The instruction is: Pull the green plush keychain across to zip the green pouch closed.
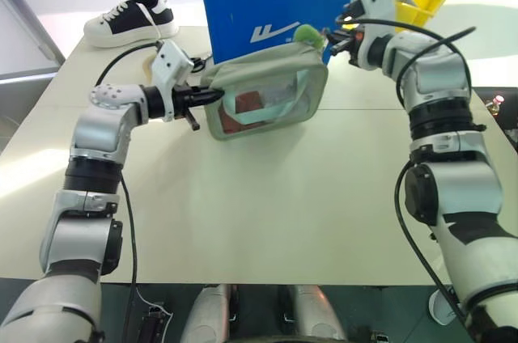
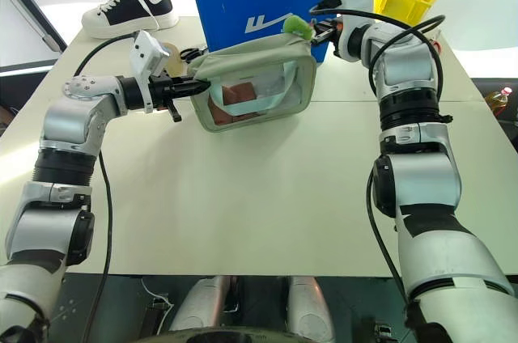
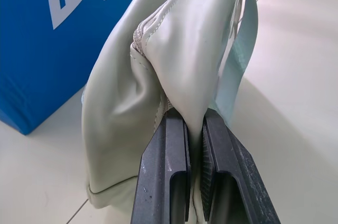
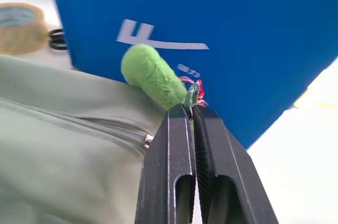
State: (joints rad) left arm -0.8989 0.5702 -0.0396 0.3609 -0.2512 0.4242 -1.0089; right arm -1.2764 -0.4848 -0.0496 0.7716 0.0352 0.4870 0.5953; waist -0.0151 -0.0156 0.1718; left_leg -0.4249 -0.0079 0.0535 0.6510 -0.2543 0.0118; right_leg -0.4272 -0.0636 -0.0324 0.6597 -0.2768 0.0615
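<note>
Far upper left of the head view: sat a black-and-white sneaker (image 1: 132, 18), idle on the cream table (image 1: 267, 222). Just right of it, left of centre: held firm the left gripper (image 1: 212, 95), both fingers pinched shut on the end fabric of the green pouch (image 1: 267, 92), anchoring that corner clear of the tabletop. Centre frame: hung the pouch itself, tilted, clear window toward the camera, red contents showing through. Behind it, upper centre: stood the blue cardboard box (image 1: 275, 3). At the pouch's upper right corner: perched the green plush keychain (image 1: 306, 34), at the far end of the zipper. Right beside it: clamped the right gripper (image 1: 333, 41), closed on the keychain's little ring and cord. In the right wrist view, looked zipped along the visible stretch. Probably near the finish. Best kept pulling straight along the zipper line, with the left end held taut, without yanking the charm sideways. Upper right: glimpsed a yellow bin (image 1: 417, 3).
</note>
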